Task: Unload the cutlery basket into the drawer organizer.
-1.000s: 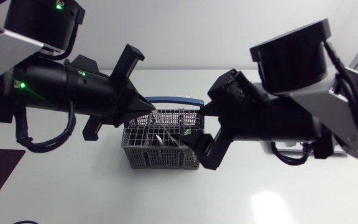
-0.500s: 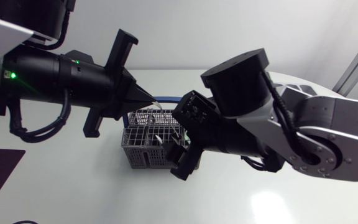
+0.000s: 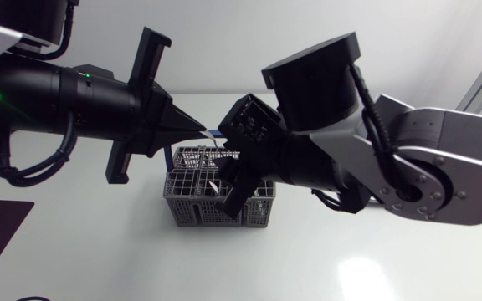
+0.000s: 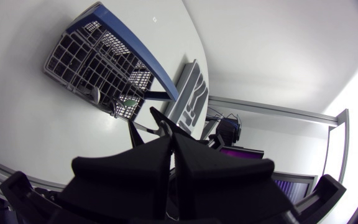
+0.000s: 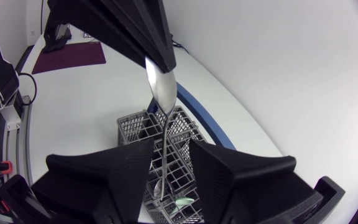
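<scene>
Steel spoon (image 5: 161, 93): silver and shiny, with an oval bowl and a thin, slightly curved handle that widens at its end.
Spoon axis: roughly upright in my right wrist view, bowl end up, handle end down toward the basket.
Spoon place: over the grey plastic mesh cutlery basket (image 3: 192, 209) with its blue arched handle. I can't tell whether the handle tip sits inside a cell.
Left gripper (image 5: 162, 61): fingers pressed onto the bowl from both sides, pinching it.
Right gripper (image 5: 171, 149): fingers spread, with the spoon handle running between them, not clamped.
Basket: upright on the white table (image 3: 99, 251), below both my grippers, with a pale green item (image 5: 183, 200) in one cell.
</scene>
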{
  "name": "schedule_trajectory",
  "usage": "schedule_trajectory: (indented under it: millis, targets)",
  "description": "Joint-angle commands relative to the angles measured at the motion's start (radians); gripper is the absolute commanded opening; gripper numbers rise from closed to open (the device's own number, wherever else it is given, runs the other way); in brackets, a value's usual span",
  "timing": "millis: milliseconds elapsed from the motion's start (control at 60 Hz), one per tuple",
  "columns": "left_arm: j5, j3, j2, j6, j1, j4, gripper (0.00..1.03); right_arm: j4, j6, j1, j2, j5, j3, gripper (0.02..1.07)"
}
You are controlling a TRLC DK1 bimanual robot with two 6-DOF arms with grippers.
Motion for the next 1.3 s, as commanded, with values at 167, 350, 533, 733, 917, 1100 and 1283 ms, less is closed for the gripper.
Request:
schedule_trajectory:
  millis: [167, 350, 533, 733, 917, 1100, 1283]
  targets:
    - [0.019, 0.005, -0.018, -0.04, 0.011, -0.004, 0.04, 0.048, -0.041, 0.009, -0.001, 0.01, -0.007, 0.08]
    - [0.036, 0.007, -0.01, -0.044, 0.011, -0.004, 0.1, 0.038, -0.041, 0.009, -0.002, 0.009, -0.015, 0.08]
    - [0.061, 0.016, -0.004, -0.052, 0.017, 0.001, 0.36, 0.007, -0.041, 0.001, -0.025, -0.007, -0.023, 0.08]
    - [0.082, 0.059, -0.007, -0.055, 0.042, 0.013, 0.69, -0.056, -0.041, -0.034, -0.064, -0.077, -0.041, 0.08]
    - [0.082, 0.125, -0.027, -0.063, 0.083, 0.019, 0.86, -0.125, -0.039, -0.1, -0.14, -0.152, -0.066, 0.08]
    - [0.079, 0.145, -0.012, 0.005, 0.128, 0.015, 0.87, -0.251, -0.085, -0.273, -0.246, -0.306, -0.086, 0.08]
    - [0.076, 0.106, 0.043, 0.157, 0.135, 0.001, 0.87, -0.367, -0.205, -0.469, -0.311, -0.441, -0.107, 0.08]
